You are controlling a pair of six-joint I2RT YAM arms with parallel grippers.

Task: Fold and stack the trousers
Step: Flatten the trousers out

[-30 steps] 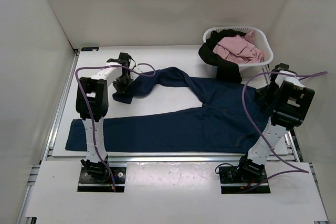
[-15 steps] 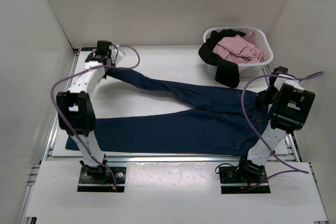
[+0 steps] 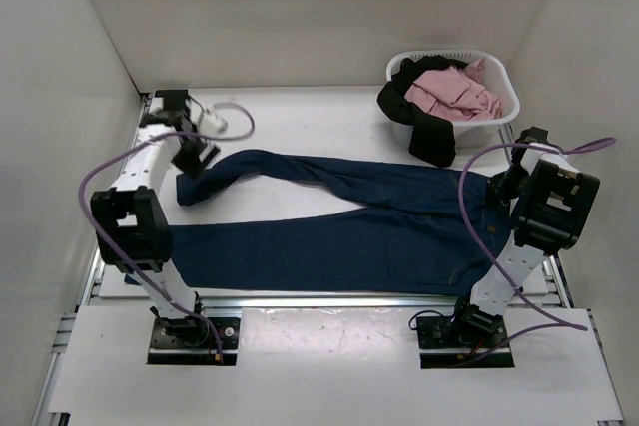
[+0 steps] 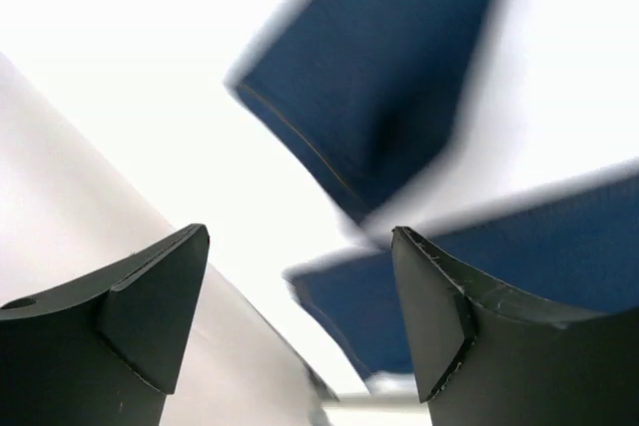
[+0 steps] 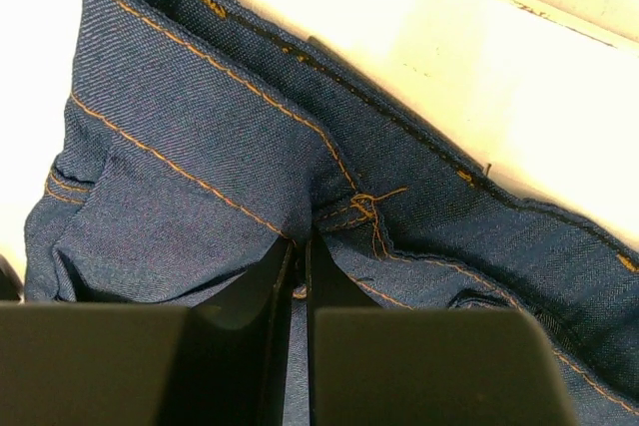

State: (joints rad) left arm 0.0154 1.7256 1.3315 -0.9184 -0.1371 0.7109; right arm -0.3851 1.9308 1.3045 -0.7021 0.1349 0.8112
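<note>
Navy trousers (image 3: pixel 379 226) lie flat across the table (image 3: pixel 300 112), waistband at the right end, legs running left. The near leg is straight along the front edge. The far leg angles up and left, and its hem end sits fairly smooth near the left edge, about midway between front and back. In the right wrist view the denim (image 5: pixel 200 147) shows orange stitching and a thick folded waistband edge with bare table beyond it.

Right gripper (image 3: pixel 504 182) is down on the waistband end, partly hidden by its own arm from above. Close up, the right gripper (image 5: pixel 298 246) has its jaws together, clamped on a fold of the navy trousers at a stitched seam.

Left gripper (image 3: pixel 190 157) sits at the far left, just over the far leg's hem. In the left wrist view the left gripper (image 4: pixel 300 236) has its jaws wide apart with nothing between them. The blue cloth (image 4: pixel 389 97) shows beyond the fingers, blurred, with white table around it.

Black trousers (image 3: pixel 424 132) hang over the front rim of the white basket (image 3: pixel 504 82) in the far right corner, the lower end draping onto the table just beside the navy pair. A pink garment (image 3: pixel 454 92) is piled in the basket. Purple cables (image 3: pixel 120 162) loop off both arms.
</note>
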